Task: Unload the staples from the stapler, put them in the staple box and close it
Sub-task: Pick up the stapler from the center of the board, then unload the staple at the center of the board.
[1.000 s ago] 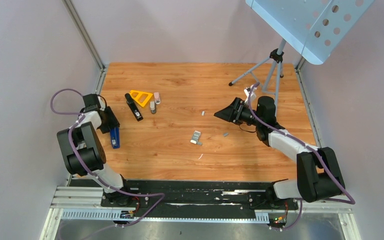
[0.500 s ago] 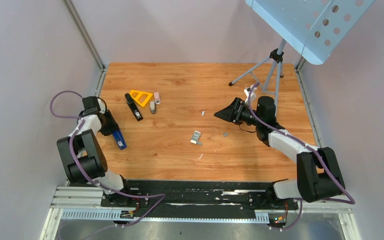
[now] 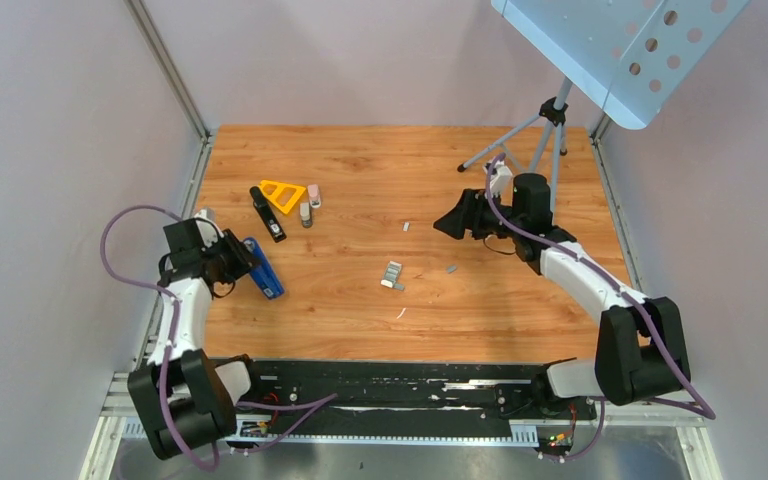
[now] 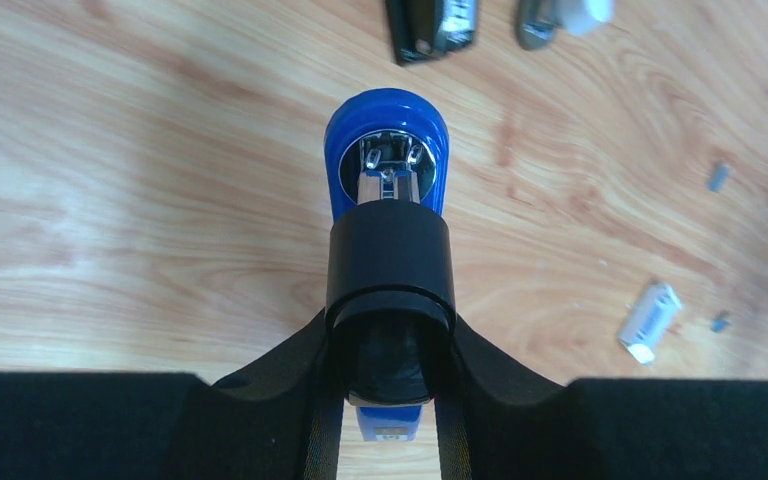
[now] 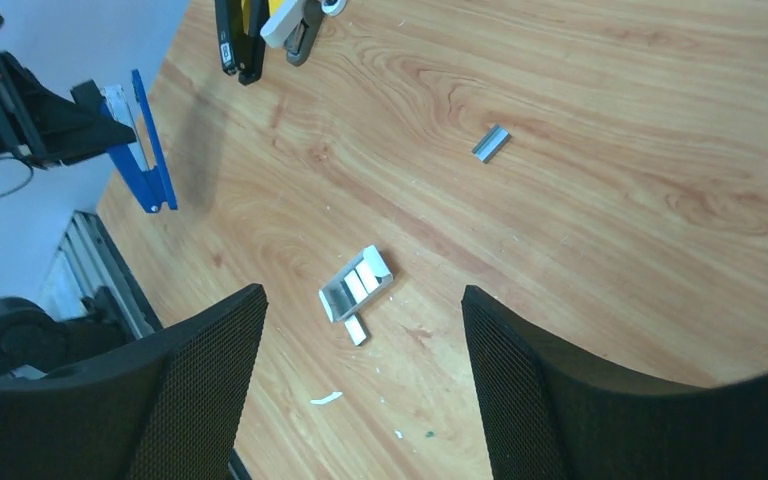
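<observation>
Squarely inside left pincer (image 4: 388,345): blue stapler (image 4: 387,135)

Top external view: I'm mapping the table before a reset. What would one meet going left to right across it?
left gripper → blue stapler → pink mini stapler → open staple box → right gripper

The orange-brown wood-grain desk (image 3: 360,170) looked smooth with a faint satin sheen, and the short grey staple strip (image 5: 491,143) on it looked like dull bare metal. The blue plastic stapler (image 4: 387,130) had a glossy, reflective shell around a bright chromed metal part at its nose, while the left fingers (image 4: 290,375) were plain matt black. The right fingers (image 5: 190,390) showed a black, finely meshed, rough-looking face, and the pale blue perforated metal sheet (image 3: 610,50) had a smooth painted finish.
</observation>
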Action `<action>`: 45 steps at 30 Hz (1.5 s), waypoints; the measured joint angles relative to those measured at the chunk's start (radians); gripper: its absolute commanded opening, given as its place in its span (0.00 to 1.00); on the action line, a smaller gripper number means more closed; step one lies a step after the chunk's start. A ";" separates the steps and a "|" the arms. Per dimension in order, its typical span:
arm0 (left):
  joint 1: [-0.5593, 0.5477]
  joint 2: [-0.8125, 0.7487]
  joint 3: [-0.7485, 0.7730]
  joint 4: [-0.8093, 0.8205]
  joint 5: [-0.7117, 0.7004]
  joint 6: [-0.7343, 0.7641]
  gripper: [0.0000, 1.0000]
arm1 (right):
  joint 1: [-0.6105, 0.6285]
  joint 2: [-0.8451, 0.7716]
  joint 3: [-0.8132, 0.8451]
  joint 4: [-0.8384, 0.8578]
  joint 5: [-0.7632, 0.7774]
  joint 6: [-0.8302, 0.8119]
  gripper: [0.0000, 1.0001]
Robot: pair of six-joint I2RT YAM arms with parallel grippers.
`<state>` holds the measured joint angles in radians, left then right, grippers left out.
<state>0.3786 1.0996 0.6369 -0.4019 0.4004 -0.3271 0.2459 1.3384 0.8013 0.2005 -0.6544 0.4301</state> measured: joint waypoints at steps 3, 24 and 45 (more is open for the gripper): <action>-0.039 -0.074 -0.043 0.022 0.056 -0.043 0.00 | -0.001 0.000 0.025 -0.055 -0.047 -0.116 0.78; -0.731 -0.090 -0.035 0.464 0.042 -0.317 0.00 | 0.018 -0.027 0.043 -0.079 -0.401 -0.243 0.82; -1.075 0.250 0.134 0.733 -0.200 -0.331 0.00 | 0.036 -0.027 0.029 0.047 -0.324 -0.061 0.71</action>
<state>-0.6960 1.3499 0.7708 0.3313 0.2005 -0.6582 0.2817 1.3113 0.8299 0.2474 -0.9783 0.3695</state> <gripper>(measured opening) 0.340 0.725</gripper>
